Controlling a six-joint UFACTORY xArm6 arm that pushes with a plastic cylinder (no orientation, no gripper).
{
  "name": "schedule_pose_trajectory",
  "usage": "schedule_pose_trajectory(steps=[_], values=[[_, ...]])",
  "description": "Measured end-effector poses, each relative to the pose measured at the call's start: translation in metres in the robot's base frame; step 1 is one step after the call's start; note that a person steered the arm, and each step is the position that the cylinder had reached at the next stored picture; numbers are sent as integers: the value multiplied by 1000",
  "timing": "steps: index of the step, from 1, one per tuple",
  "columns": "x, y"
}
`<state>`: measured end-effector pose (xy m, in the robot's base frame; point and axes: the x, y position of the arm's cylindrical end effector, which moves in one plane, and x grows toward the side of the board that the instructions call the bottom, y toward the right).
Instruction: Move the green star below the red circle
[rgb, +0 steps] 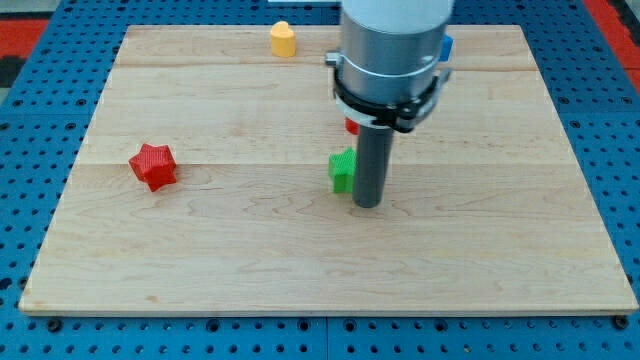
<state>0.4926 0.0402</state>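
The green star (342, 170) lies near the board's middle, partly hidden by my rod. My tip (368, 204) rests on the board just to the right of the green star and slightly lower, touching or almost touching it. The red circle (351, 126) shows only as a small red sliver above the green star; the arm's grey body covers most of it.
A red star (153, 166) lies at the board's left. A yellow block (283, 39) sits near the top edge. A blue block (447, 46) peeks out at the arm's right. The wooden board (500, 250) lies on a blue pegboard.
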Motion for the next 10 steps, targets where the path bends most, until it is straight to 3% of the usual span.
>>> schedule_pose_trajectory(steps=[2,3,5,6,7,8,10], values=[[-6,-20],[-29,-4],[-13,25],[12,-36],[3,-92],[-26,-81],[-29,-14]])
